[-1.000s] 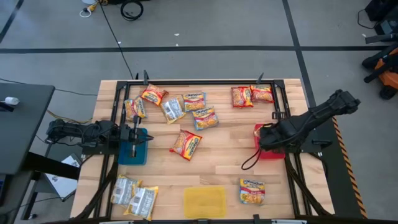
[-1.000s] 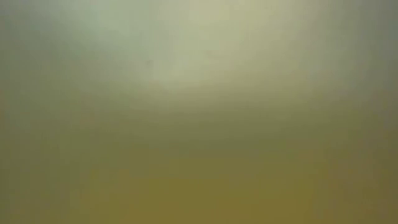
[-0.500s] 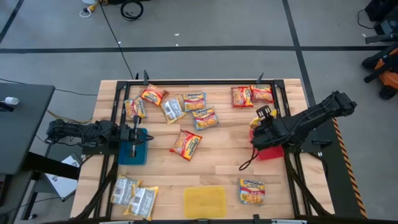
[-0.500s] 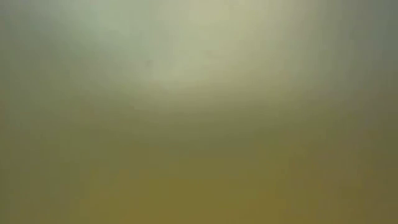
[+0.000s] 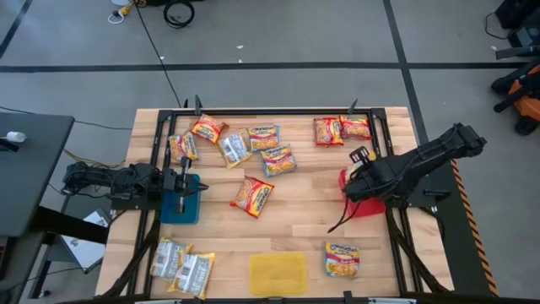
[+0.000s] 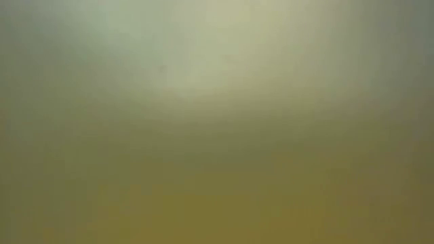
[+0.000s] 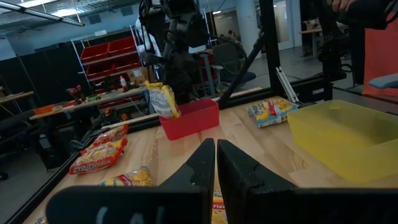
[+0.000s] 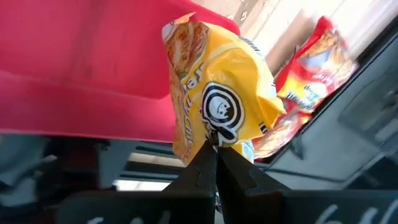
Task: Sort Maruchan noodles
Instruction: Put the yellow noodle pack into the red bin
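Now my right gripper (image 8: 214, 146) is closed on a yellow Maruchan packet (image 8: 221, 106), just above the red tray (image 5: 364, 205). My left gripper (image 7: 216, 163) waits closed and empty over the blue tray (image 5: 180, 209).

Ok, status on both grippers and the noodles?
Right gripper shut on yellow packet, at red tray. Left gripper shut, empty, over blue tray. Nothing in the way.
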